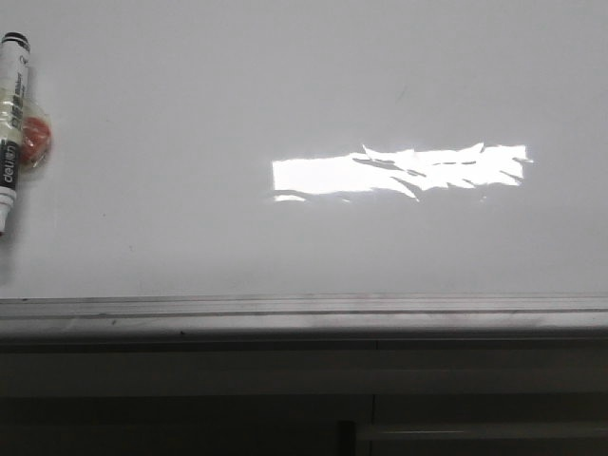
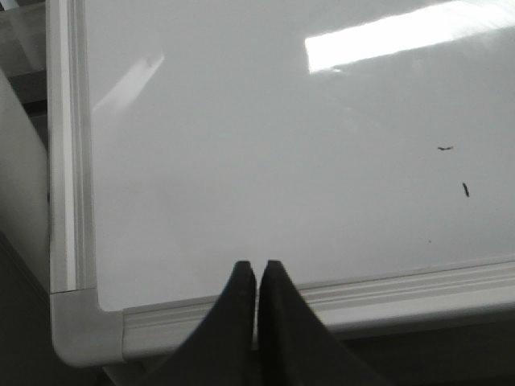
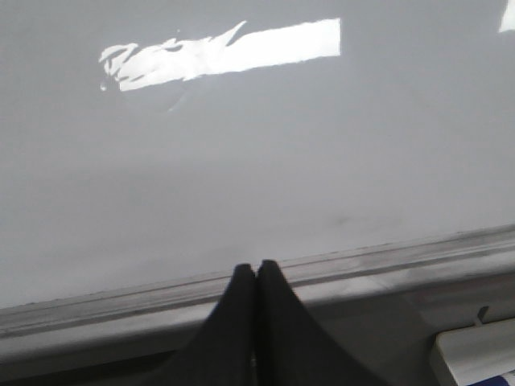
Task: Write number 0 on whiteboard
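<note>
Both end effectors [image 2: 257,269] [image 3: 257,269] pressed closed, glossy whiteboard [image 1: 190,114] unmarked, bright glare patch [image 1: 399,171]

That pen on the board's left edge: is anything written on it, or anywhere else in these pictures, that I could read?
"deli": white brand lettering running lengthwise on the marker, as best it reads; its last letters are unclear.
Smaller print higher on the marker's barrel: too small and blurred to read.
The whiteboard: no writing, only a bright glare patch and, in the left wrist view, two tiny dark specks.
Nothing readable in either wrist view.
</note>
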